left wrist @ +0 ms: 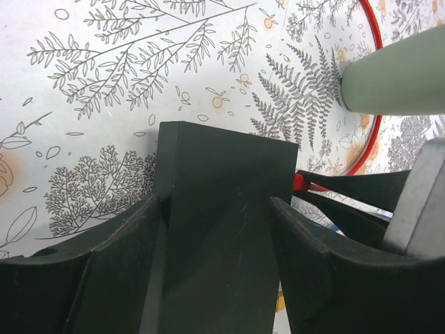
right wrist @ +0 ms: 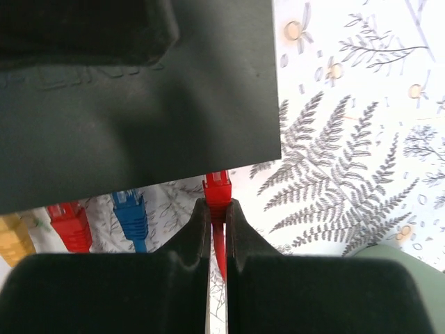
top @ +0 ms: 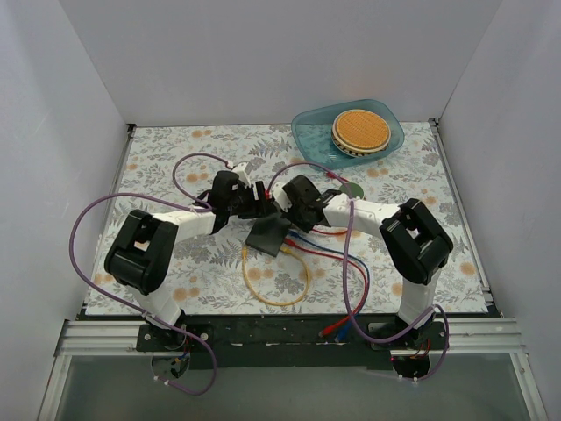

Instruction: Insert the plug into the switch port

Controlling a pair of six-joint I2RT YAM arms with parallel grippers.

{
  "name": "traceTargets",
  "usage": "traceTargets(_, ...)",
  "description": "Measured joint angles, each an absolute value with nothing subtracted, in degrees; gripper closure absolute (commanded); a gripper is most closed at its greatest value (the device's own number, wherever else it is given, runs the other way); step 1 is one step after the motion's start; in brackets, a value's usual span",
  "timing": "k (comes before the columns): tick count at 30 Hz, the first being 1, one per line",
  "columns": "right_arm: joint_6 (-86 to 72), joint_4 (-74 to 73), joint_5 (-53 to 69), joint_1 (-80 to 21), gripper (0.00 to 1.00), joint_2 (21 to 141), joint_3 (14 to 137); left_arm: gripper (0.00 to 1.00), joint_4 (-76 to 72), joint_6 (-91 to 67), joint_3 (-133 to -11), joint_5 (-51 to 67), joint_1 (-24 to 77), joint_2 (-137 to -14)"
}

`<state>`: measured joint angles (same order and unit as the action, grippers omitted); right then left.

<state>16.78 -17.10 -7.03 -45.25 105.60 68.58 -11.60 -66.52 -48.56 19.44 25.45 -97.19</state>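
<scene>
The flat matte black switch box (top: 267,235) sits tilted at the middle of the floral mat. My left gripper (left wrist: 215,202) is open around it, a finger (left wrist: 104,271) on each side of the box (left wrist: 222,181). My right gripper (right wrist: 217,203) is shut on a red plug (right wrist: 217,188), whose tip meets the near edge of the box (right wrist: 139,104). The switch port itself is hidden under that edge. In the top view the right gripper (top: 294,210) stands close beside the left gripper (top: 254,209).
A blue plug (right wrist: 130,209), a second red plug (right wrist: 69,224) and a yellow one (right wrist: 10,240) lie along the same box edge. A yellow cable loop (top: 276,289) lies in front. A teal dish (top: 307,132) with a round waffle disc stands back right. White walls enclose the mat.
</scene>
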Motion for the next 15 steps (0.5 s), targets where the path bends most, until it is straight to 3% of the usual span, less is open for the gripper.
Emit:
traceTargets(8, 14.74, -14.37, -11.33, -46.15, 0.97, 106.41, 70.22, 0.22, -11.18, -69.28, -48.99, 19.81, 23.29, -97.19)
traceTargets(12, 13.45, -12.6, -11.99, -46.37, 0.76, 106.41, 70.32, 0.15, -9.39, -69.23, -51.33, 19.92, 22.46, -97.54)
traceTargets(15, 11.97, -10.07, -12.21, -46.3, 0.52, 106.39, 70.35, 0.08, -7.66, -69.34, -54.78, 20.32, 21.93, -99.37)
